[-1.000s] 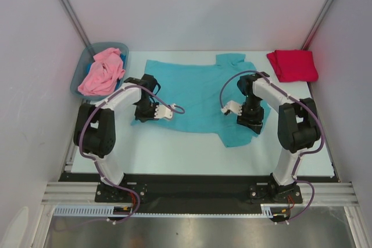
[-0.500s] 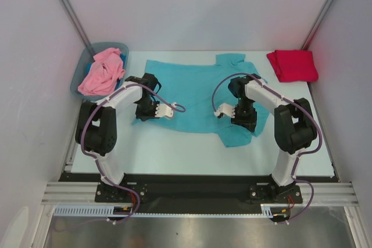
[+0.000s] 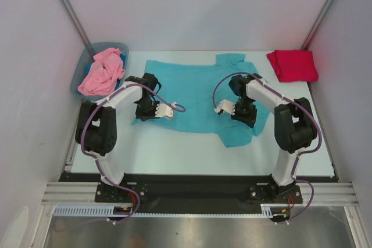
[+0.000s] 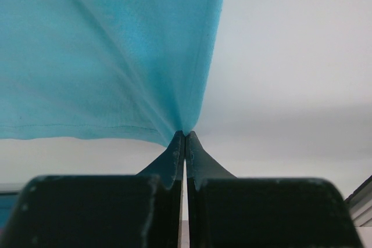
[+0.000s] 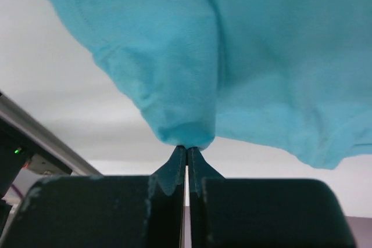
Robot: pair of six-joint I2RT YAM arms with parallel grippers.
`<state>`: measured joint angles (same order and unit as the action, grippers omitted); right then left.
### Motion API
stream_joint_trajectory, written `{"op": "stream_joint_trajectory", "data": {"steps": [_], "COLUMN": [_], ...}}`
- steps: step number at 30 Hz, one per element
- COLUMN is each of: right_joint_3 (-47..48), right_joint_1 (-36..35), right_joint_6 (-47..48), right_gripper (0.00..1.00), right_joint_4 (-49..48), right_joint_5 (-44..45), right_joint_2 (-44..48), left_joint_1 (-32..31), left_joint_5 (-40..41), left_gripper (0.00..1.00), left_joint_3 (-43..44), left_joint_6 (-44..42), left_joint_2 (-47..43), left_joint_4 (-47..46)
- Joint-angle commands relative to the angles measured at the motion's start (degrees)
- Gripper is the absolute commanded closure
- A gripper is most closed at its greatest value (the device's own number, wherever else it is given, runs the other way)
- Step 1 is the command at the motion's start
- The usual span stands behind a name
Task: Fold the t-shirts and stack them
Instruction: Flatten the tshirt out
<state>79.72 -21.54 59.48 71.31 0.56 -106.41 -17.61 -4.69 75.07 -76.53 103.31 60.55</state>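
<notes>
Now you are working the opening fold on the teal t-shirt (image 3: 197, 85), which is lying spread flat on the table (image 3: 174, 149) between the two arms.

- Left gripper (image 4: 185, 136): jaws pressed together, pinching a hemmed corner. The cloth is fanning up and away from the tips.
- Right gripper (image 5: 186, 148): jaws likewise clamped, biting a rolled bunch of the shirt's edge directly ahead of the tips.
- The red t-shirt (image 3: 292, 65) is sitting folded well beyond the right claw, on its outer side.
- The pink t-shirt (image 3: 102, 71) is lying crumpled in the bin (image 3: 110, 45), beyond the left claw and outward.

Judgement: both grasps look made and the fold itself is not yet begun.

Next move, as I read it: you are needing to open the right claw, let go of the bunch and grip the shirt anew, while the left claw keeps its corner. Watch the right pinch, since the bunch may hold more than one layer.
</notes>
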Motion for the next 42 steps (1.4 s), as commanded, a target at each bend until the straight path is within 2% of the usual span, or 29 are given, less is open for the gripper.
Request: {"op": "stream_joint_trajectory", "data": {"steps": [1,9,16,19,20,23,29,34,42], "right_joint_3": [1.9,9.3,14.8,14.5,13.9,12.8,11.9,2.8,-5.3], "right_joint_1": [1.2,4.0,5.8,5.3,5.2,5.2,4.8,1.0,-3.2], "right_joint_6": [-1.5,-1.6,-2.9,-4.2,-5.2,-5.7,-2.8,2.4,2.6], "right_gripper": [1.00,1.00,1.00,0.70,0.55,0.44,0.45,0.50,0.51], "right_joint_4": [-5.5,-10.9,-14.1,-16.7,-17.4,-20.1,-17.6,-16.1,-19.3], "right_joint_5": [3.4,6.6,9.0,10.4,10.9,11.2,6.0,2.8,1.0], "right_joint_2": [-0.2,-1.9,-7.0,-9.1,-9.5,-9.2,-2.8,5.2,7.6], "left_joint_1": [-0.3,-0.4,-1.0,-1.2,-1.2,-1.3,-1.3,-1.3,-1.8], "left_joint_5": [-1.1,-1.1,-1.8,-1.8,-1.8,-1.8,-1.6,-1.4,-1.3], "left_gripper": [1.00,1.00,1.00,1.00,1.00,1.00,1.00,1.00,1.00], "left_joint_3": [1.7,1.7,1.9,1.9,1.9,1.9,1.3,2.1,4.0], "left_joint_6": [0.2,0.5,1.3,1.6,1.6,1.8,2.0,2.2,2.2], "left_joint_2": [-0.1,0.1,0.7,0.8,0.8,0.7,0.2,0.8,2.2], "left_joint_4": [0.6,0.4,0.4,0.2,0.3,0.2,0.2,0.0,-0.1]}}
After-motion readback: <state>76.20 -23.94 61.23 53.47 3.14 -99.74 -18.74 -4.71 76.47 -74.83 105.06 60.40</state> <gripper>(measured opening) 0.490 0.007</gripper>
